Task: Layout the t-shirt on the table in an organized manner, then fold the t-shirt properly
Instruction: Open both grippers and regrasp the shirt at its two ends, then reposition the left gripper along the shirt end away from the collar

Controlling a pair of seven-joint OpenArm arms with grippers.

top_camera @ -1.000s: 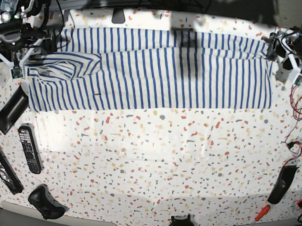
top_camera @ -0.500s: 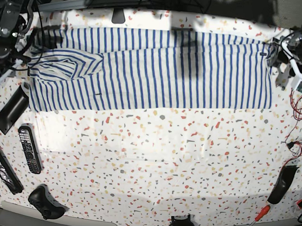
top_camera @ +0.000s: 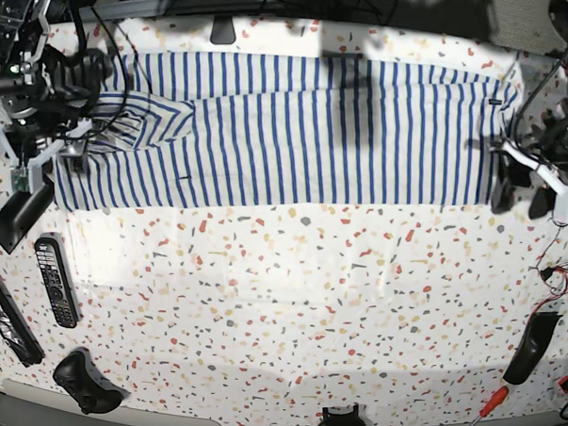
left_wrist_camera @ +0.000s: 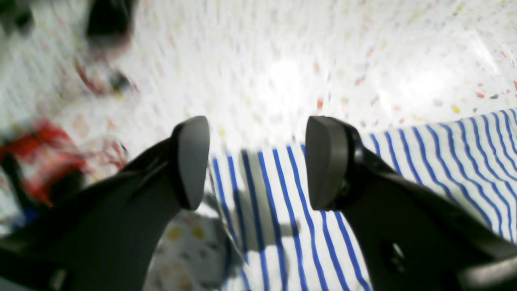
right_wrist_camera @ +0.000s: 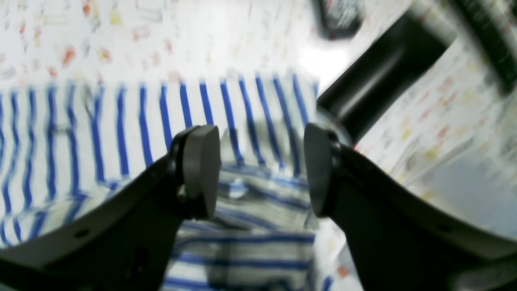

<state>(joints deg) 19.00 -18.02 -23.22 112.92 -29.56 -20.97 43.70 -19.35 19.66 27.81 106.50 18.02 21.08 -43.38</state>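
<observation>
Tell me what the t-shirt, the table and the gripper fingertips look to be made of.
T-shirt: soft woven or knit cloth, matte; it wrinkles and bunches at one end.
Table: terrazzo-look top, smooth and glossy; coloured chips, bright glare patches.
Fingertips: dark grey, matte, rounded pads, probably rubber or plastic.

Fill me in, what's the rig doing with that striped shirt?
The two arms are folding a t-shirt, now a long band across the far side of the table. The left gripper hovers open over one end's near corner, the right gripper open over the other. Neither holds cloth.
</observation>
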